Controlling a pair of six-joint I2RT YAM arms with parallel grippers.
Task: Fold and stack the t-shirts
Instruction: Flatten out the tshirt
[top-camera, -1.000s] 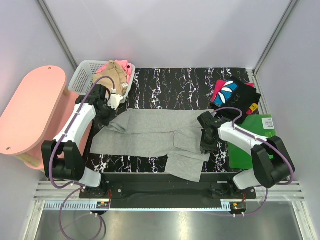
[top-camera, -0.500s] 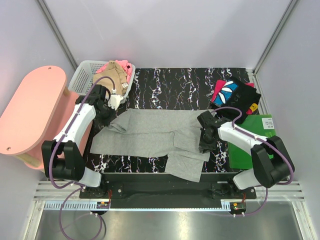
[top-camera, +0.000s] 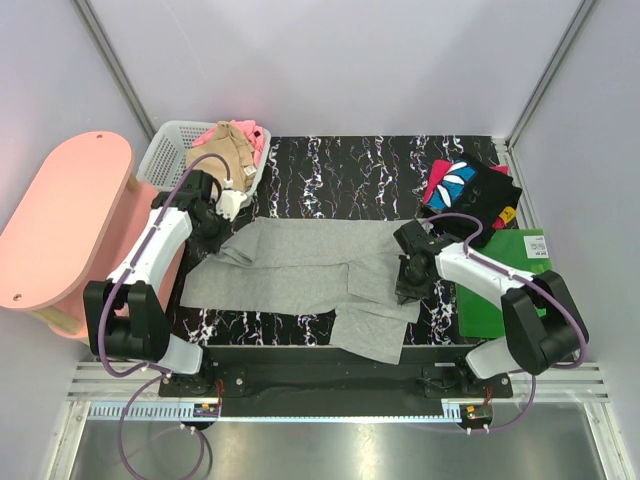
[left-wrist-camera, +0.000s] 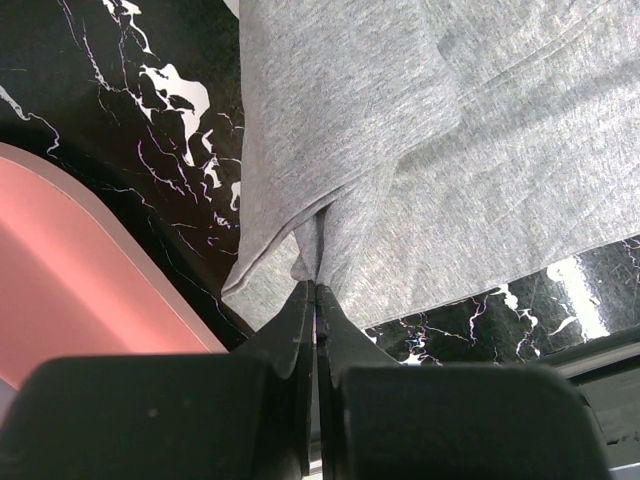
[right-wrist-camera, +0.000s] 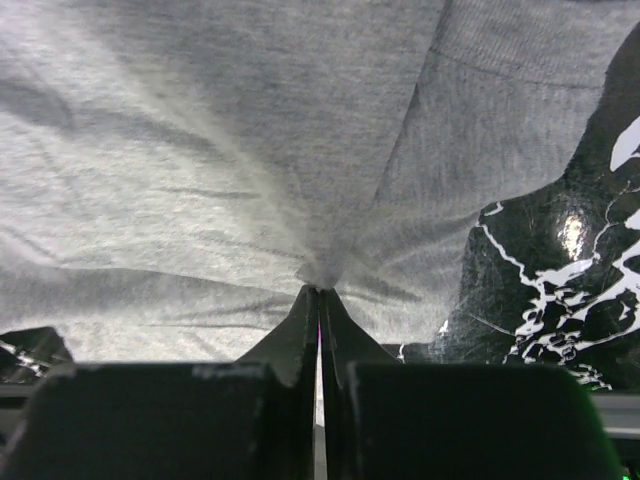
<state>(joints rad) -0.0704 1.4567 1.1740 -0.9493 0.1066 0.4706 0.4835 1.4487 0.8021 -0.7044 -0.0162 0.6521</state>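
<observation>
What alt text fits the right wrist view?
The right gripper is shut, its fingers pinching a tuck of the light-grey t-shirt, wrinkles radiating from the tips. Black marbled table shows at right.

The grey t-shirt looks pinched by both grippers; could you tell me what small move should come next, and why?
Probably lift both grippers slightly, together. The left gripper is shut on a bunched edge of the grey t-shirt, the right gripper on a puckered pinch, and the rest lies flat on the table, so raising frees cloth for folding.
</observation>
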